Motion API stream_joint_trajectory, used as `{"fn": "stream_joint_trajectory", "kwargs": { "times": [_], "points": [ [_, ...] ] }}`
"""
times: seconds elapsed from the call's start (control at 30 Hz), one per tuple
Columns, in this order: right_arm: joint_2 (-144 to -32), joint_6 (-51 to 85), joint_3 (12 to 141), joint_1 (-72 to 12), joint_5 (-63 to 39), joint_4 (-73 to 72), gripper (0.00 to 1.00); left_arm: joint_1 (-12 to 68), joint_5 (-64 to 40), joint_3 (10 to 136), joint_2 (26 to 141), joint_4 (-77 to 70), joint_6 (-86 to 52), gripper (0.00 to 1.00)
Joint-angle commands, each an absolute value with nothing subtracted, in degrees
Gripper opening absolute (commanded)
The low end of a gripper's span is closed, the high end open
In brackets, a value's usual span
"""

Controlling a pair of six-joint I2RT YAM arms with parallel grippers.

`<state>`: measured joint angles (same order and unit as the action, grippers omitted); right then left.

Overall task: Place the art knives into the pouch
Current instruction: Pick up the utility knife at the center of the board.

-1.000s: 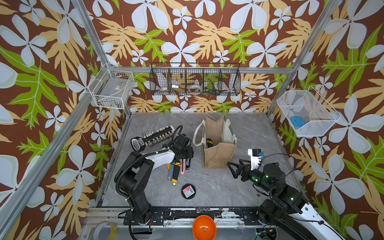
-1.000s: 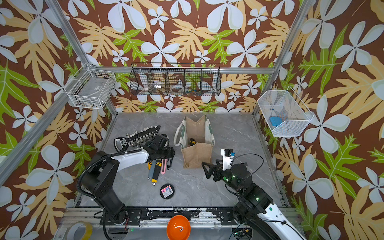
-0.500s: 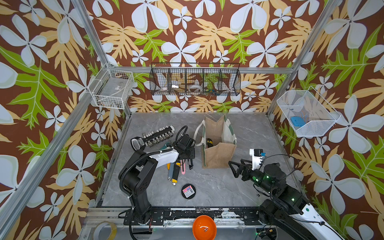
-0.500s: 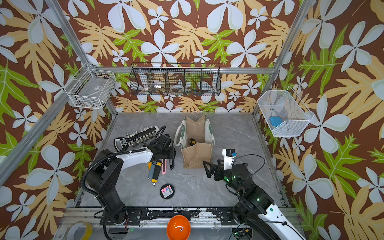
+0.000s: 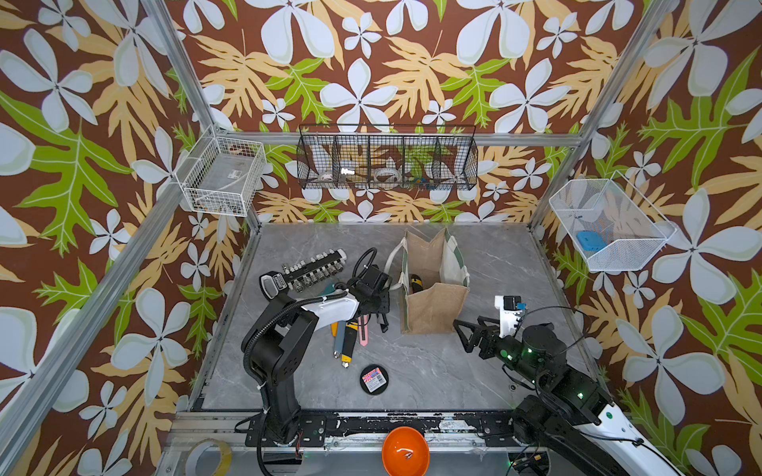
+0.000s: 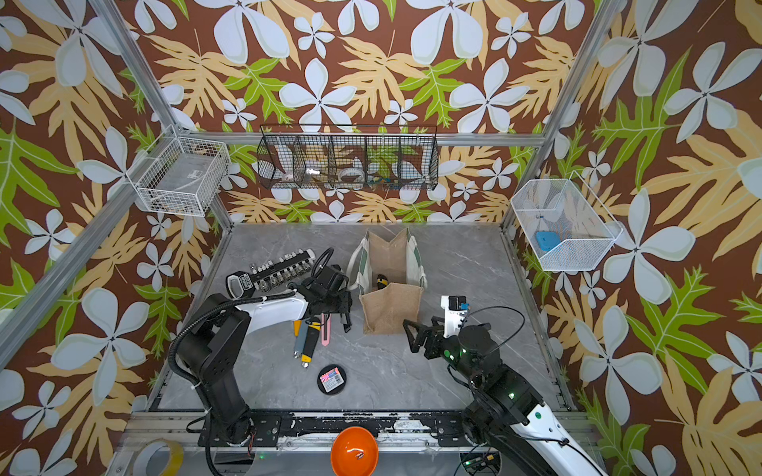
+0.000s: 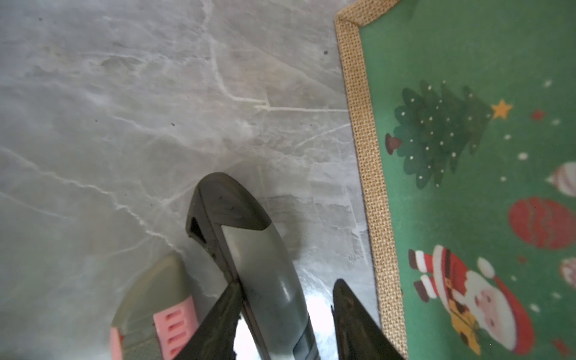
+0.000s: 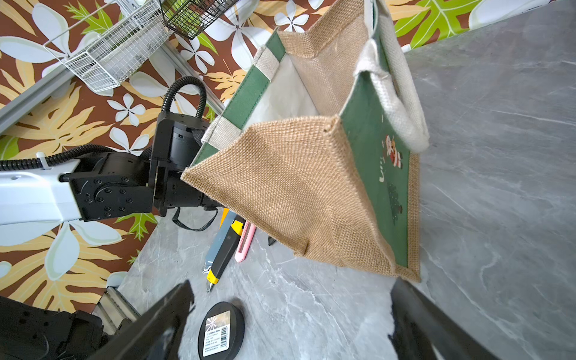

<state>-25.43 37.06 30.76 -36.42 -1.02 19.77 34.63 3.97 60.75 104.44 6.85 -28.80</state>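
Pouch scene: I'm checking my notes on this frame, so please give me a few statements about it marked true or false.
1. The pouch stands upright with its mouth open. True.
2. The right gripper is shut on the pouch's handle. False: it is open, apart from the pouch and holds nothing.
3. A grey knife sits between the fingers of the left gripper. True.
4. The round black tin lies inside the pouch. False: it lies on the table, near the front edge.
5. The pink knife is in the pouch. False: it lies on the table, left of the pouch.
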Motion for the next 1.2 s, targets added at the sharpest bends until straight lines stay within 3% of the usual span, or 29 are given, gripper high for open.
{"fn": "stream_joint_trajectory", "kwargs": {
  "times": [0.0, 1.17],
  "points": [
    [-25.6, 36.7, 31.0, -36.5, 0.0, 19.3, 0.99, 34.5, 4.1, 60.7, 105.6, 8.7, -28.8, 0.51],
    [-25.2, 35.3, 31.6, -36.4, 1.3, 20.6, 0.99, 34.3, 10.2, 66.3, 110.3, 16.3, -30.9, 0.6]
  ]
}}
